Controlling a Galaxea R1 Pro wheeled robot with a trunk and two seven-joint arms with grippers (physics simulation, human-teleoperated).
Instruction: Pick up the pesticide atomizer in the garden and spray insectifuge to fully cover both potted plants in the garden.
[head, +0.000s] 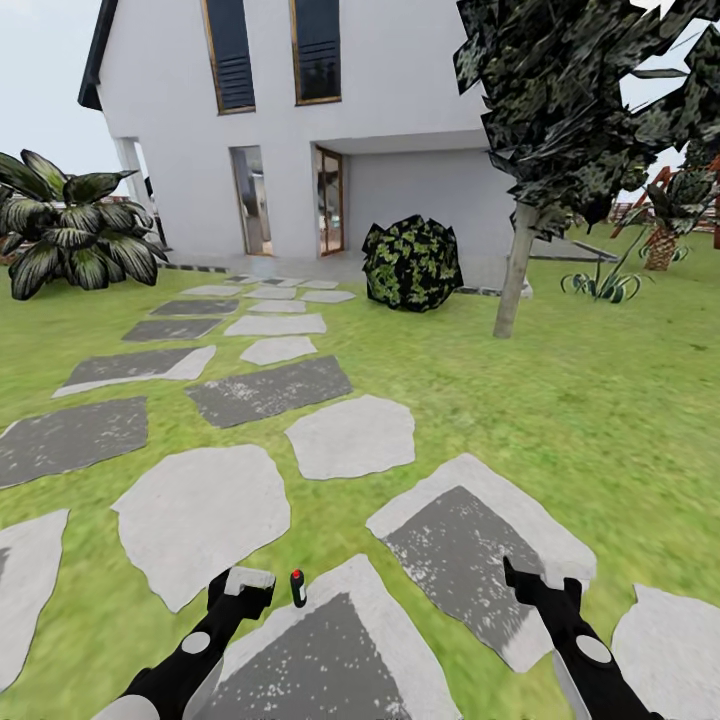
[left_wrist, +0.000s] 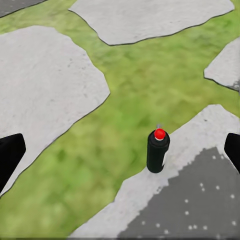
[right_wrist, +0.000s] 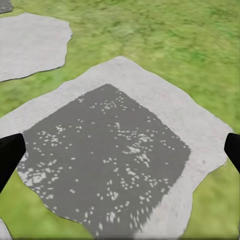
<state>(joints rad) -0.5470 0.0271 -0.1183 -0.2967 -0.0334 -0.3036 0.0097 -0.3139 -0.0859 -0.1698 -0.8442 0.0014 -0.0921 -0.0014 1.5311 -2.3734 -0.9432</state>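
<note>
Upright on the edge of a paving stone (left_wrist: 200, 165), the pesticide atomizer (left_wrist: 158, 151) looks light, rigid and easily tipped. Grip its dark body below the red cap, squarely. Left gripper (left_wrist: 120, 152) jaws stand wide around it; right gripper (right_wrist: 120, 155) jaws are wide and empty.

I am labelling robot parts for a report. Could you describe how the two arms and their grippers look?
Both arms are glossy black with a round light-grey disc near the wrist. The left gripper carries a pale grey block on its black fingers; so does the right gripper. In the wrist views the fingertips are plain black. No cables or markings show.
</note>
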